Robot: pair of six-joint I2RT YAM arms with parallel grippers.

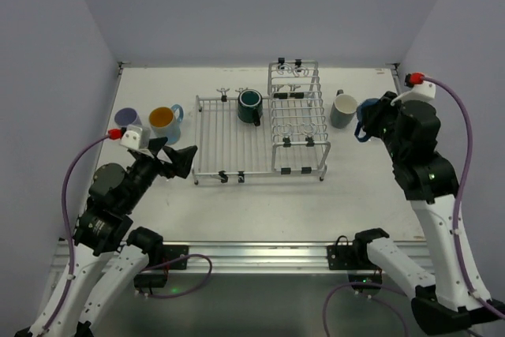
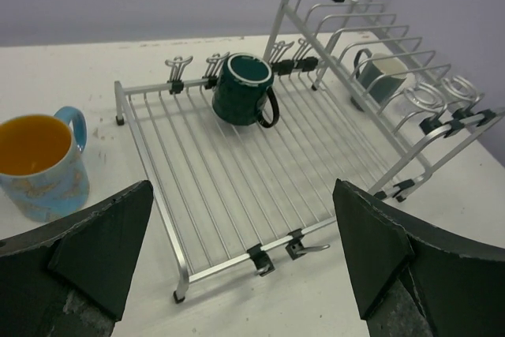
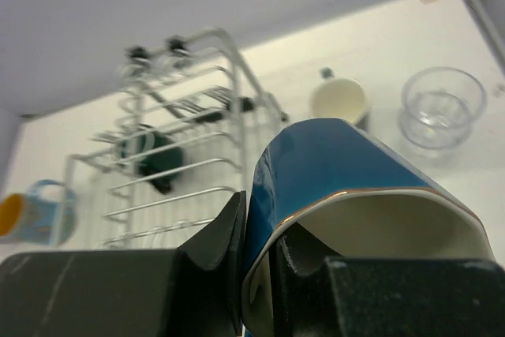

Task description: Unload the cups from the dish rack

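Left wrist view shows the dark green mug [image 2: 243, 90] on the far side of the flat part of the dish rack [image 2: 205, 171]. It seems to stand mouth up, with its handle pointing near and right. It is straight ahead of the left gripper [image 1: 180, 154], whose jaws are spread wide with nothing in them. The left arm is nearer (the other one is busy). The right gripper [image 3: 259, 270] pinches the rim of a blue mug [image 3: 339, 163], just right of the rack, beside a grey-green mug [image 1: 344, 110].

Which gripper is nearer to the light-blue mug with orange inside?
Left. The left gripper is open just near-side of the light-blue mug; the right gripper, gripping a blue mug, is beyond the dish rack.
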